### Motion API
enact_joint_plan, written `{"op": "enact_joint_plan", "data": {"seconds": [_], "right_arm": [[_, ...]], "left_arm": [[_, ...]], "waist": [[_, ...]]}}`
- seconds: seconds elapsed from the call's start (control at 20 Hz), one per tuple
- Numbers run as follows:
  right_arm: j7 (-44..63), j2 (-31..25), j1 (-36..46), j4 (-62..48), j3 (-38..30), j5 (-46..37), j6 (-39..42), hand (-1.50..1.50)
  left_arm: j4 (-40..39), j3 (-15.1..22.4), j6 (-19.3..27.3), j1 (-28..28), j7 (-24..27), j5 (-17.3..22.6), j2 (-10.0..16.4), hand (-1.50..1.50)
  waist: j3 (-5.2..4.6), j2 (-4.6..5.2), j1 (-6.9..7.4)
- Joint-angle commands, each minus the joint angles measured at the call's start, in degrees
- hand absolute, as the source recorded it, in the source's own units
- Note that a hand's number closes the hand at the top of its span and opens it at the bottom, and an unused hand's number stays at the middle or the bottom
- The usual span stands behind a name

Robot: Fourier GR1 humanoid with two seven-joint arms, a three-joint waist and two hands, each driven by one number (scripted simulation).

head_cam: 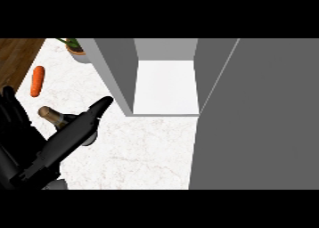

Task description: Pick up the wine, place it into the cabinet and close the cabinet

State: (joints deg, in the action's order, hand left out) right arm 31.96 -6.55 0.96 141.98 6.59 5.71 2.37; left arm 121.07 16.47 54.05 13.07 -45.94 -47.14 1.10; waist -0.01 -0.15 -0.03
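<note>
Fingers [90, 119]: spread and straight. One long digit slants up and to the right across the wine's body, and the others stand upright at the view's left edge.
Left hand [14, 151]: enters from the lower left corner and brackets the bottle on both sides. Contact cannot be made out.
Wine [51, 116]: sits on the left part of the surface, with its brown neck and cap showing in the gap between the digits. The body is mostly hidden behind the long digit.
Label: covered by the hand, so nothing can be read.
Surface [136, 151]: pale and speckled, with an open stretch running from the bottle right to the cabinet's front.
Cabinet [112, 71]: stands open just right of the fingertip, its grey side wall near the bottle.
Cabinet floor [165, 87]: white and bare, its front edge facing the viewer.
Door [267, 116]: swung wide, a grey slab filling the right side of the view.
Carrot [37, 81]: lies beyond the bottle, near the surface's left edge.
Potted plant [76, 49]: stands at the far edge, beside the cabinet's wall.
Wooden floor [11, 55]: shows past the surface's left edge.
</note>
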Motion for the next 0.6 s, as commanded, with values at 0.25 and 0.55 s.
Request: {"op": "enact_joint_plan", "data": {"seconds": [0.25,0.55], "right_arm": [[4.44,0.32,-1.58,7.34,0.99,1.68,-0.17,-1.5],[6.21,0.22,-1.84,10.27,0.5,1.99,-0.45,-1.5]], "left_arm": [[1.41,-5.08,2.05,-5.97,5.15,13.84,3.4,-1.5],[2.25,-1.19,4.16,-14.31,13.33,23.08,3.23,-1.5]], "waist": [[-0.05,0.09,-0.17],[-0.08,-0.03,-0.22]]}}
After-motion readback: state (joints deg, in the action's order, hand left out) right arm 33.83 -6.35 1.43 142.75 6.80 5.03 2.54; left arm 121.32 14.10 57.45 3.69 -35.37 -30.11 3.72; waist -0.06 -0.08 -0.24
